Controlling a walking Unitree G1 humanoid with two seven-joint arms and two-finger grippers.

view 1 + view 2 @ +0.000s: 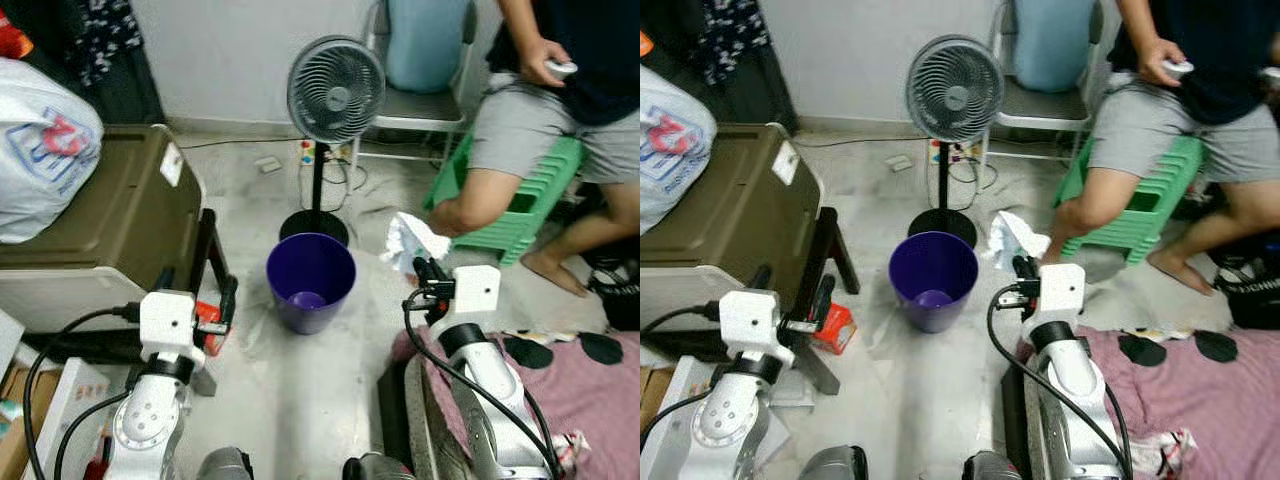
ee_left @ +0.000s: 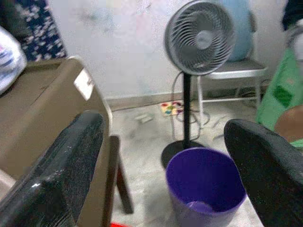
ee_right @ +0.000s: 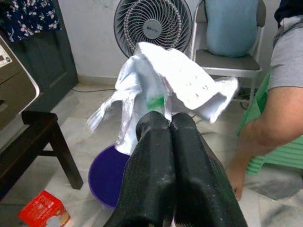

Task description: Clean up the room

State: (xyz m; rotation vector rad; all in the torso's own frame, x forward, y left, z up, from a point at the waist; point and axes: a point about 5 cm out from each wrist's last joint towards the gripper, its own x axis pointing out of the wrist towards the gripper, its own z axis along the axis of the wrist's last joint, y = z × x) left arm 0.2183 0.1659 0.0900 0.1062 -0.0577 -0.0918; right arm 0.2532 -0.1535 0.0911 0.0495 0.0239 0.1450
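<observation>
Right claw (image 3: 169, 124) pinched on crumpled white wrapper (image 3: 170, 80), just right of purple bin (image 1: 310, 280).

Fingers closed tight on wrapper's lower edge; rest flares above the tips, held up w/ bin's rim near, to its left. Left claw (image 2: 165, 156) spread wide, empty, facing bin, fan (image 1: 335, 90) behind it. To do it well, I'd say: carry wrapper left until fully over bin mouth, lower a bit, then release so the light paper can't drift onto floor. Person sits on green stool (image 1: 520, 200) nearby; avoid swinging that way.
</observation>
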